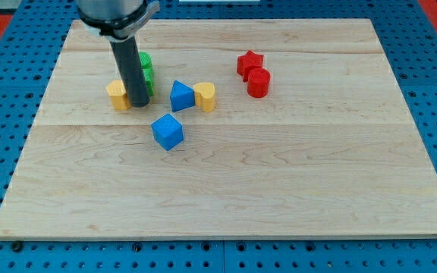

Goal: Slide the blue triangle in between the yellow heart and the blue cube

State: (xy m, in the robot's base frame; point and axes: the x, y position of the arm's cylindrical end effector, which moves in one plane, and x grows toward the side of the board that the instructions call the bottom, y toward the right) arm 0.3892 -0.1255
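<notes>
Blue triangle sitting on the wooden bench, touching the yellow heart on the view's right, blue cube just below and apart. No fingers at all, nothing held: only my tip down beside the yellow block and green blocks, left of the triangle. Looks light, rigid, likely to spin; best nudged flat-on from the upper face.

Blue pegboard floor around wooden board

The rod hides most of the green blocks.
</notes>
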